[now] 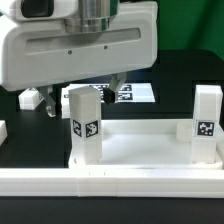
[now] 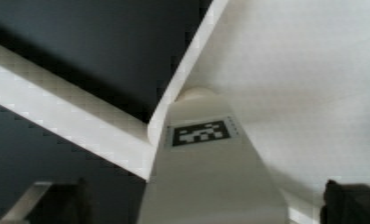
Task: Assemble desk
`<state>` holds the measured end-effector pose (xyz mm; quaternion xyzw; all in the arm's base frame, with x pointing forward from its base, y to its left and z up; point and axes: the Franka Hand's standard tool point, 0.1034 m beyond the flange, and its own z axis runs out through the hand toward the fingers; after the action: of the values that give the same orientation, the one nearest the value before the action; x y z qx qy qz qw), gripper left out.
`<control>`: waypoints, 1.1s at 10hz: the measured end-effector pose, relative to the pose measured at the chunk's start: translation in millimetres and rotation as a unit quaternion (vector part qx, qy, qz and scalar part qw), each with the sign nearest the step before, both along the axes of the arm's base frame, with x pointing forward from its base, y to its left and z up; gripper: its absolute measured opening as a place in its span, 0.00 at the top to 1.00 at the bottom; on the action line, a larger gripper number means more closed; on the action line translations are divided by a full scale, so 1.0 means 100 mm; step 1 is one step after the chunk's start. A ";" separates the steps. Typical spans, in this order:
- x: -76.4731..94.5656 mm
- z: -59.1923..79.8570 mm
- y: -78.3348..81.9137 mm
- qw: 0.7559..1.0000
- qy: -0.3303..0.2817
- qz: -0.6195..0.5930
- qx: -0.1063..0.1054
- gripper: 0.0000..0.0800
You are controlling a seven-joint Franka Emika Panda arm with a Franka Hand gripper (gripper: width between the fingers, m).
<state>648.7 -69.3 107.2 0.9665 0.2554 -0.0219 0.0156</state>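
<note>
The white tray-like tabletop lies at the front. Two white square legs with tags stand upright in its corners: one at the exterior view's left, one at the right. My gripper hangs over the left leg, a finger on each side of its top. In the wrist view the tagged leg runs between my fingertips, with a gap on both sides. The gripper is open. The tabletop's white floor and rim show behind the leg.
The marker board lies behind on the black table. A loose white part sits at the back left, another at the left edge. The long white border rail runs along the front. The arm's white body fills the top.
</note>
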 end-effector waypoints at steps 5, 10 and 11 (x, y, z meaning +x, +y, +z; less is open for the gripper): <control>0.00 -0.01 0.00 0.999 -0.001 -0.036 0.000 0.64; -0.03 -0.02 -0.05 0.942 -0.001 -0.334 0.026 0.64; -0.03 -0.02 -0.06 0.927 0.001 -0.373 0.027 0.64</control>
<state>645.6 -75.0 105.3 0.9920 -0.1232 -0.0200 -0.0203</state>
